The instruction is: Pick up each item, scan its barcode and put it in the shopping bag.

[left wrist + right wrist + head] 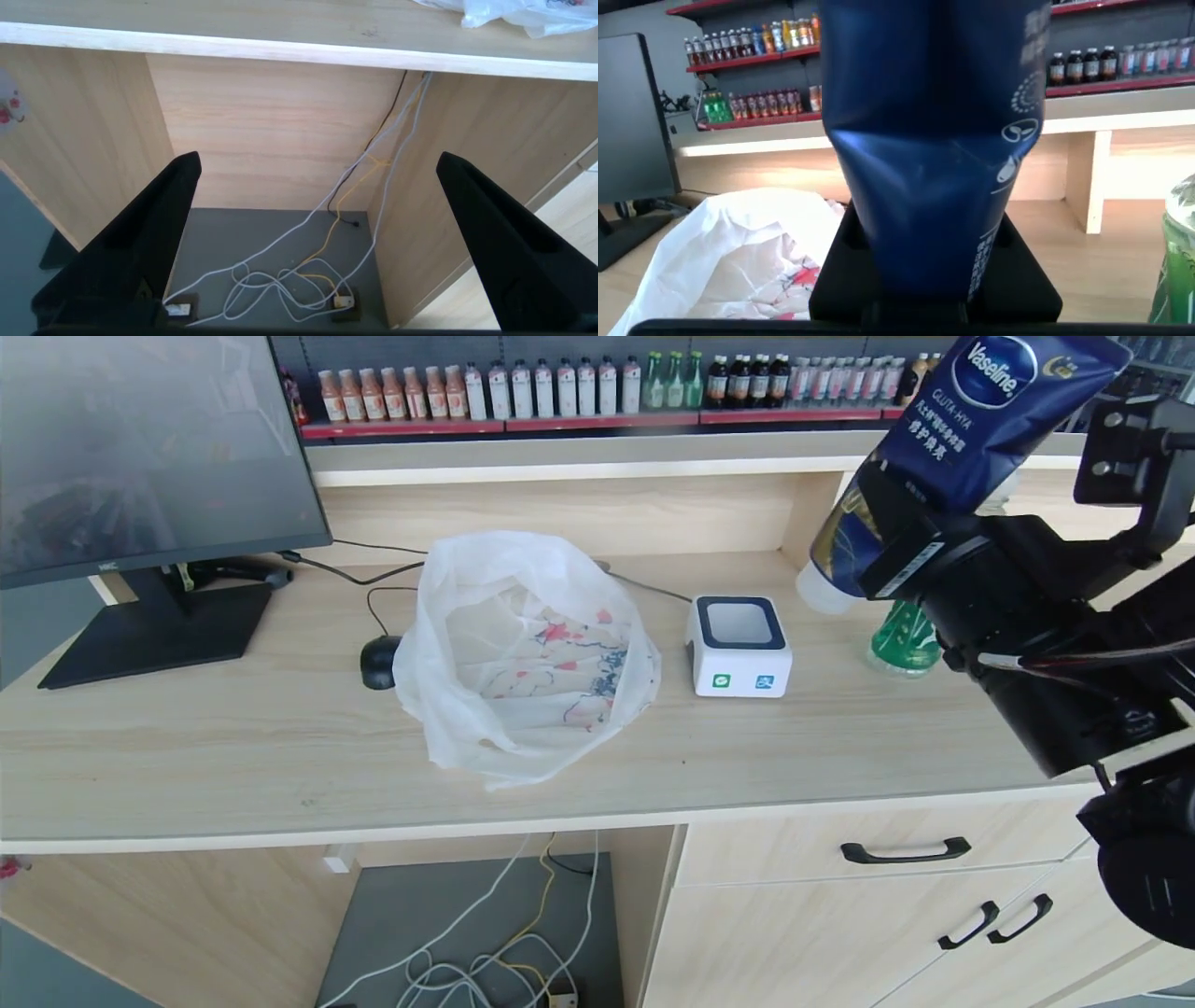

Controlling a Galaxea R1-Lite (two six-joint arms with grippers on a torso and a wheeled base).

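Observation:
My right gripper (901,537) is shut on a dark blue lotion tube (971,429), held tilted in the air at the right, its white cap (822,590) pointing down toward the white barcode scanner (740,645). In the right wrist view the tube (934,159) stands between the jaws. The white plastic shopping bag (527,653) lies open on the counter left of the scanner. A green bottle (904,639) stands behind the right arm. My left gripper (318,233) is held open in front of the counter, facing the cables in the knee space.
A monitor (149,448) on its stand occupies the counter's left, with a black mouse (379,661) beside the bag. Drawers with black handles (904,851) sit under the counter at right. Shelves of bottles (607,383) line the back wall.

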